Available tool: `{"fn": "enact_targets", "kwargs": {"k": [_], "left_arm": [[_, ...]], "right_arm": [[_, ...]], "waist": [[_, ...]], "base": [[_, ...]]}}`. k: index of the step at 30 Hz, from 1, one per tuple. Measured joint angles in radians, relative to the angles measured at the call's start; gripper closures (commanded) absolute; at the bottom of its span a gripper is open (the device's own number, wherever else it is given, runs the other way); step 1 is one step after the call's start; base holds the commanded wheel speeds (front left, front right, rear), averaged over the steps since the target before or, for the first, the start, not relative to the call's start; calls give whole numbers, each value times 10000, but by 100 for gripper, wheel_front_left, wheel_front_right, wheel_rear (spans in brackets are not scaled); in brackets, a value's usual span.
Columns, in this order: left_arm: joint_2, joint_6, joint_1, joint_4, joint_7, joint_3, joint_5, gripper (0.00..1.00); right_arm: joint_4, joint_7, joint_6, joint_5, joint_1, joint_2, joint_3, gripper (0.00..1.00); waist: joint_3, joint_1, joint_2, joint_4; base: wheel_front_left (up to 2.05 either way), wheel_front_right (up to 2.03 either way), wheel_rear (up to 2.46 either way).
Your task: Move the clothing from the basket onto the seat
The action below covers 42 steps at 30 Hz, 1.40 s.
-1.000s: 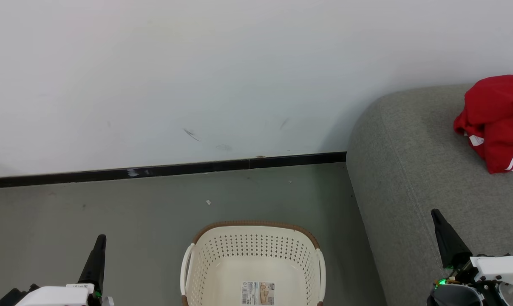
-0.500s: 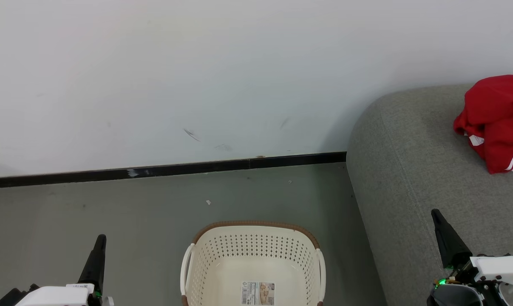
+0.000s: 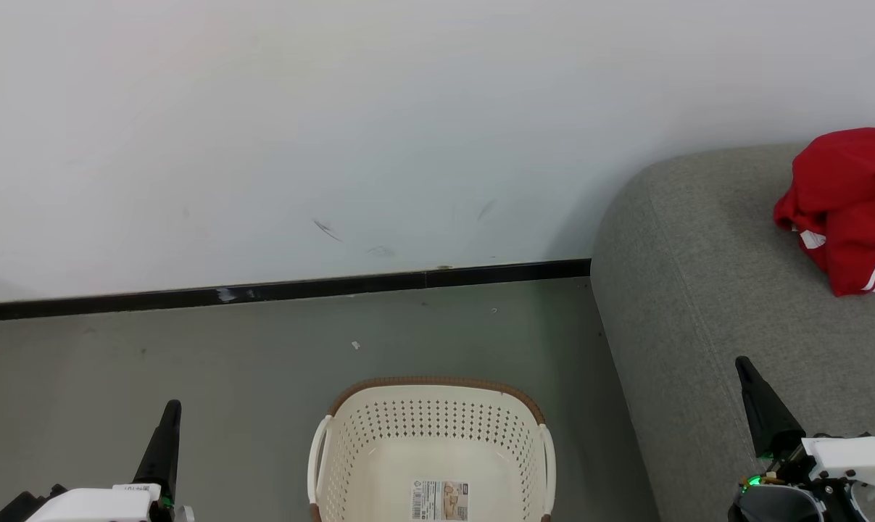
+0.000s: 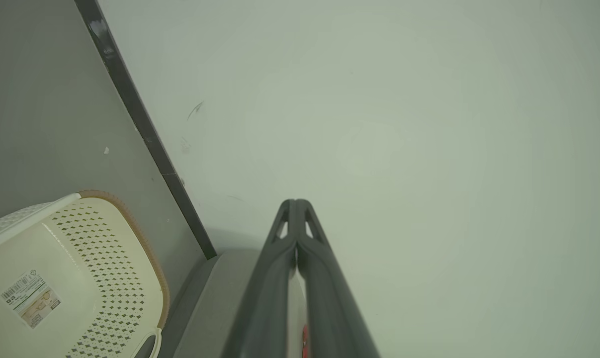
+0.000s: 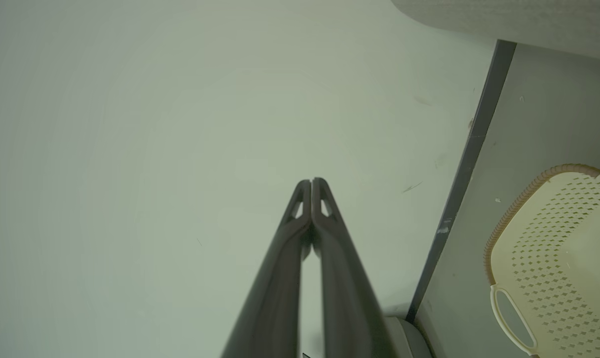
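The clothing (image 3: pixel 843 210) lies bunched on the seat (image 3: pixel 698 304), the basket (image 3: pixel 437 382) beside it empty. Nothing has moved this past second; the left gripper (image 3: pixel 170 410) and right gripper (image 3: pixel 744 367) rest pinched shut, empty. The job looks done.

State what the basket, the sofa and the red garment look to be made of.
Basket: cream moulded plastic, probably, smooth with punched diamond holes; brown rim looks woven, perhaps imitation.
Sofa: grey-green woven upholstery, matte, grainy weave and a stitched seam.
Red garment: soft cloth, folds and creases; white stripes; exact fibre unclear.
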Motion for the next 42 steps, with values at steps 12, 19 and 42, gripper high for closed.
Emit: {"fn": "enact_targets", "kwargs": {"k": [12,19,42], "left_arm": [[0,0,0,0,0,-2,0,100],[0,0,0,0,0,-2,0,100],[0,0,0,-2,0,-2,0,100]], "right_arm": [[0,0,0,0,0,0,0,100],[0,0,2,0,0,0,0,100],[0,-2,2,0,0,0,0,100]], "waist": [[0,-1,0,0],[0,-1,0,0],[0,-1,0,0]], "base": [[0,0,0],[0,0,0],[0,0,0]]}}
